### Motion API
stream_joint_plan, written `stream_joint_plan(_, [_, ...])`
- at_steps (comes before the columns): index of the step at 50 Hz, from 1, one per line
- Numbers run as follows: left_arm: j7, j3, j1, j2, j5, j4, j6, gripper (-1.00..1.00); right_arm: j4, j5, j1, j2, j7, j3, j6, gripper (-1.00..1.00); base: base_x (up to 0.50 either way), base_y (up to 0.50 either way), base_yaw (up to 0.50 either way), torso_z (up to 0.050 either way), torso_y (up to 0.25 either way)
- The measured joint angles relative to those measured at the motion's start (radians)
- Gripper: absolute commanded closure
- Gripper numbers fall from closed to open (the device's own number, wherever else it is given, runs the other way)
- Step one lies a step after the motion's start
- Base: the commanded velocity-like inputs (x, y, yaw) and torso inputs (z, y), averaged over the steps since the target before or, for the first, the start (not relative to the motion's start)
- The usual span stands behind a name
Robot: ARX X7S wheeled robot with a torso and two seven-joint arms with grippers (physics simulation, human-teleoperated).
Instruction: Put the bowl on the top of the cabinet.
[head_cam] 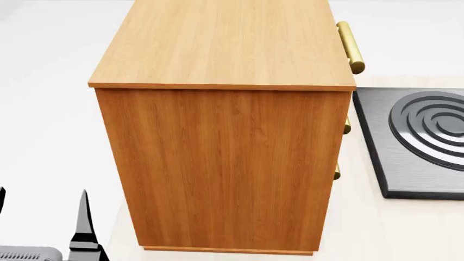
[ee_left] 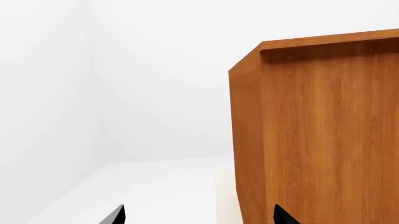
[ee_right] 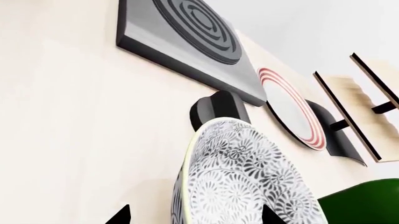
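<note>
1. Head view, far left: the left gripper [head_cam: 43, 228] shows only as dark finger blades rising from the bottom edge with a grey body below them; the blades stand apart with nothing between them, so the fingers are released; it sits low beside the cabinet's near left corner, not touching it.
2. Head view, centre: the cabinet [head_cam: 225, 163] fills most of the frame, orange-brown wood grain on its side, with a lighter flat top [head_cam: 225, 43]; nothing lies on that top.
3. Right edge of the cabinet: brass bar handles [head_cam: 350, 48] stick out from its front, which faces right; two more handle ends show lower down.
4. Right of the cabinet: a grey stove plate [head_cam: 420, 141] with dark concentric rings lies flat on the pale counter [head_cam: 362, 228], just beside the cabinet's front.
5. Left wrist view: the cabinet's side fills the right half, close to the finger tips, with white wall behind.
6. Right wrist view: the bowl [ee_right: 249, 177] with its grey leaf pattern sits between the two dark tips of the right gripper [ee_right: 196, 217], tilted on edge; whether the fingers clench it I cannot tell; beyond it lie the stove plate, a white plate [ee_right: 290, 109] with red rim rings, and a pale wooden rack [ee_right: 358, 100]; a green object [ee_right: 367, 205] shows at the corner.
</note>
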Motion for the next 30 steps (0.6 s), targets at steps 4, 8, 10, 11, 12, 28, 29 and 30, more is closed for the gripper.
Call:
stream_joint_plan(4, [0.0,0.001,0.0,0.0,-0.001,-0.004,0.003,-1.0,0.003,-0.001,0.001,0.0,-0.001,-0.001,-0.001,-1.0,0.0,0.0,0.0,0.0,0.0])
stream_joint_plan(8, [-0.001,0.002,0.0,-0.001,-0.002,-0.003,0.002,-1.0,0.006,-0.001,0.001,-0.001,-0.001,-0.002,-0.003,-1.0,0.0,0.0,0.0,0.0,0.0])
stream_joint_plan(10, [-0.002,0.002,-0.001,-0.002,-0.002,-0.003,0.002,-1.0,0.007,-0.002,0.001,-0.001,-0.001,-0.002,-0.005,-1.0,0.0,0.0,0.0,0.0,0.0])
stream_joint_plan(11, [-0.002,0.002,-0.001,-0.002,-0.002,-0.003,0.002,-1.0,0.008,-0.002,0.001,-0.001,-0.002,-0.002,-0.005,-1.0,0.0,0.0,0.0,0.0,0.0])
stream_joint_plan(12, [-0.002,0.002,-0.001,-0.002,-0.002,-0.003,0.002,-1.0,0.008,-0.002,0.001,-0.001,-0.002,-0.003,-0.005,-1.0,0.0,0.0,0.0,0.0,0.0])
stream_joint_plan(28, [-0.006,0.006,-0.002,-0.005,-0.003,-0.004,0.002,-1.0,0.017,-0.003,0.006,-0.003,-0.004,-0.006,-0.011,-1.0,0.0,0.0,0.0,0.0,0.0])
stream_joint_plan(29, [-0.007,0.006,-0.002,-0.005,-0.003,-0.004,0.002,-1.0,0.017,-0.003,0.007,-0.003,-0.004,-0.006,-0.011,-1.0,0.0,0.0,0.0,0.0,0.0])
stream_joint_plan(30, [-0.007,0.006,-0.003,-0.006,-0.003,-0.004,0.002,-1.0,0.018,-0.003,0.007,-0.003,-0.004,-0.006,-0.011,-1.0,0.0,0.0,0.0,0.0,0.0])
